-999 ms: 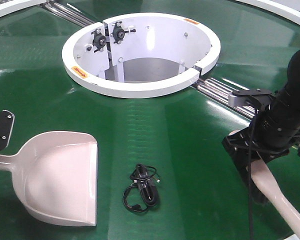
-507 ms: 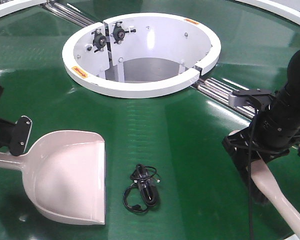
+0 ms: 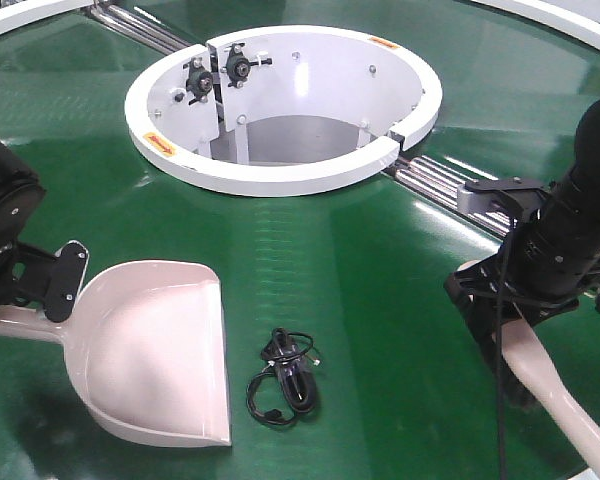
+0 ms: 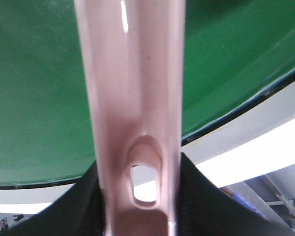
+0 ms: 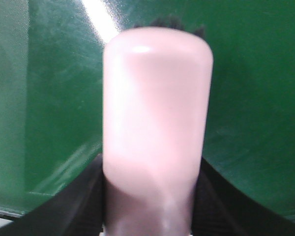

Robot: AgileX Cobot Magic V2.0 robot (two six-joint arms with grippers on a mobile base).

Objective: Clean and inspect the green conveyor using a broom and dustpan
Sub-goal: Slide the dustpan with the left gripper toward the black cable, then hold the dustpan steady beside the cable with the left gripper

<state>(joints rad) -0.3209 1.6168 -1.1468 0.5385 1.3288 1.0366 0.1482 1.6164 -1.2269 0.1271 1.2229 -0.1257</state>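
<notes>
The pale pink dustpan [image 3: 150, 350] lies flat on the green conveyor [image 3: 360, 260], its open mouth facing right. My left gripper [image 3: 35, 305] is shut on its slotted handle [image 4: 137, 147]; black fingers [image 4: 64, 211] press both sides. At the right, my right gripper [image 3: 505, 330] is shut on the pink broom [image 3: 565, 405], whose handle runs off to the lower right. In the right wrist view the broom's flat back [image 5: 157, 108] fills the jaws of the right gripper [image 5: 152, 206], and dark bristles [image 5: 169, 22] peek past its far end.
A tangled black cable bundle [image 3: 285, 378] lies on the belt just right of the dustpan's mouth. The white ring-shaped hub [image 3: 280, 175] sits at the centre back. Chrome roller strips [image 3: 450, 185] run from the hub towards the right arm.
My left arm has slid the dustpan to the right, closing on the cable bundle. The right arm and broom have not moved.
</notes>
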